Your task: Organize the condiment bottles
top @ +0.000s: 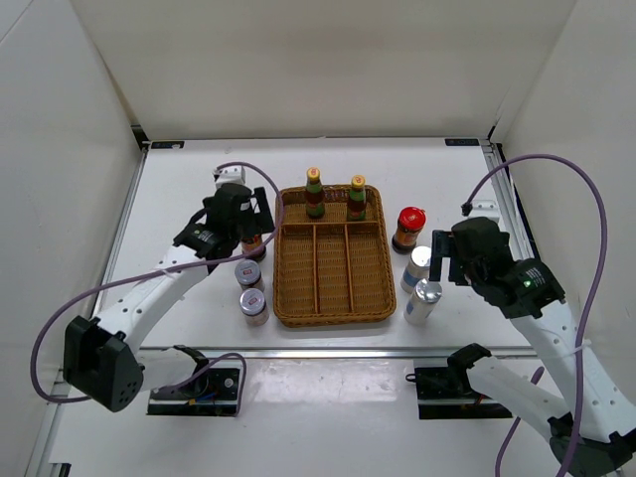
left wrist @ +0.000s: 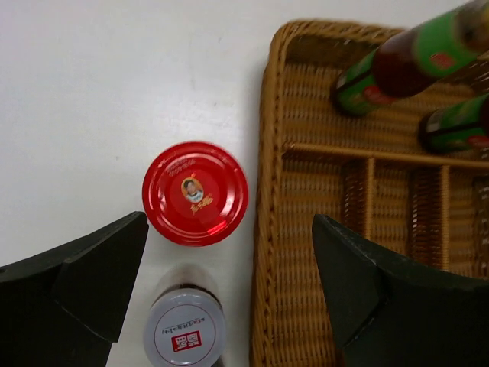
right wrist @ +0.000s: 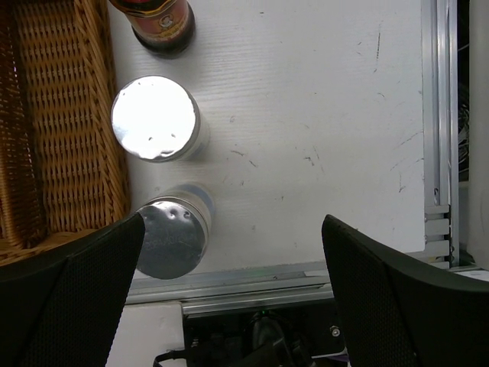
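Note:
Two yellow-capped sauce bottles point(top: 314, 194) point(top: 357, 197) stand in the far compartment of the wicker tray point(top: 333, 298). My left gripper point(top: 246, 227) is open above a red-lidded jar point(left wrist: 195, 193) just left of the tray; in the left wrist view my gripper point(left wrist: 229, 290) holds nothing. Two silver-lidded jars point(top: 248, 274) point(top: 254, 305) stand nearer me, one showing in the wrist view point(left wrist: 184, 331). The other red-lidded jar point(top: 408, 229) and two silver cylinders point(top: 417, 268) point(top: 424, 301) stand right of the tray. My right gripper point(top: 445, 260) is open and empty, just right of the cylinders point(right wrist: 157, 118) point(right wrist: 172, 237).
The tray's three long near compartments point(left wrist: 306, 267) hold nothing. A metal rail point(right wrist: 267, 279) runs along the table's near edge, close to the nearer cylinder. White walls enclose the table at the back and sides. Purple cables loop from both arms.

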`<action>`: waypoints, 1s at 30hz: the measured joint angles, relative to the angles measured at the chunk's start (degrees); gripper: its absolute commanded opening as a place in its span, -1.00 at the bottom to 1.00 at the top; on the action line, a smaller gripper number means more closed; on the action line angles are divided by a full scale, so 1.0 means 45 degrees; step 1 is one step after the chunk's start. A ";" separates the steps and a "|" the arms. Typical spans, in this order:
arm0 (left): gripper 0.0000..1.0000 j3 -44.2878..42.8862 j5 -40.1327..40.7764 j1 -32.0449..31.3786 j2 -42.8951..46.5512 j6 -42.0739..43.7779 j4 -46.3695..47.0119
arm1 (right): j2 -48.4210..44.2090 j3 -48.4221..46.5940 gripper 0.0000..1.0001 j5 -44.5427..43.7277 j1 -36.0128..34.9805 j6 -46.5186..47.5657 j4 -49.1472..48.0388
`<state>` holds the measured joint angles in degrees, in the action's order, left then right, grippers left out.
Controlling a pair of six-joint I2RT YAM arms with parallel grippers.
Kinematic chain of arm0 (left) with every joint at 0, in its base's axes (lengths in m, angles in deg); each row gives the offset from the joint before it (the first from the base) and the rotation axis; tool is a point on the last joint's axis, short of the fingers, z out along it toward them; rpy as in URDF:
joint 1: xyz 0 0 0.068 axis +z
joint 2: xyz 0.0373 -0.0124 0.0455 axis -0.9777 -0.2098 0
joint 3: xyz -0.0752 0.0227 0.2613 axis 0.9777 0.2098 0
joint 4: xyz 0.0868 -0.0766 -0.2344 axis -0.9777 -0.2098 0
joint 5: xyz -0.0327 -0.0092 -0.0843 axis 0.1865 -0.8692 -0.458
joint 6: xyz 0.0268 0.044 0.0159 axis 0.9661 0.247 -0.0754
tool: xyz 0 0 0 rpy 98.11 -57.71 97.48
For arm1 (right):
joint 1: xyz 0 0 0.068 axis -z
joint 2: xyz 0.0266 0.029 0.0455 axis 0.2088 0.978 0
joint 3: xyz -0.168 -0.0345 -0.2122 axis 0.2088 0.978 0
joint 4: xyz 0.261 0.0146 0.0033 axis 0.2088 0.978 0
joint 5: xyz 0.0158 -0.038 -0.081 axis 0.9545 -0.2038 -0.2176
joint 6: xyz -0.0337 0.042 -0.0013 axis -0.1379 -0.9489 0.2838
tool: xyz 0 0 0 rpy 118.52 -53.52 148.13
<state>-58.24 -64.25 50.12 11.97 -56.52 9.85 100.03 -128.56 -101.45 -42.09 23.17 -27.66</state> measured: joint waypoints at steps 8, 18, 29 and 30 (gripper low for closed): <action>0.98 0.0437 -0.0529 0.0942 -0.1258 -0.0597 -0.0325 | -0.0121 0.0015 1.00 -0.0005 -0.0092 0.0000 -0.0073; 0.18 0.0253 -0.1209 0.1263 -0.2647 -0.0665 -0.0296 | -0.0141 0.0019 1.00 -0.0005 -0.0092 0.0005 -0.0073; -0.43 -0.0554 -0.1219 0.1180 -0.1826 -0.0112 -0.1438 | -0.0141 0.0019 1.00 -0.0005 -0.0092 0.0005 -0.0073; -0.43 -0.0777 -0.1117 0.1035 -0.1656 -0.0029 -0.1467 | -0.0136 0.0019 1.00 -0.0005 -0.0092 0.0005 -0.0073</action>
<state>-61.74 -69.28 54.77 4.52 -56.65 3.25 99.41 -128.47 -101.48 -42.51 23.19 -27.99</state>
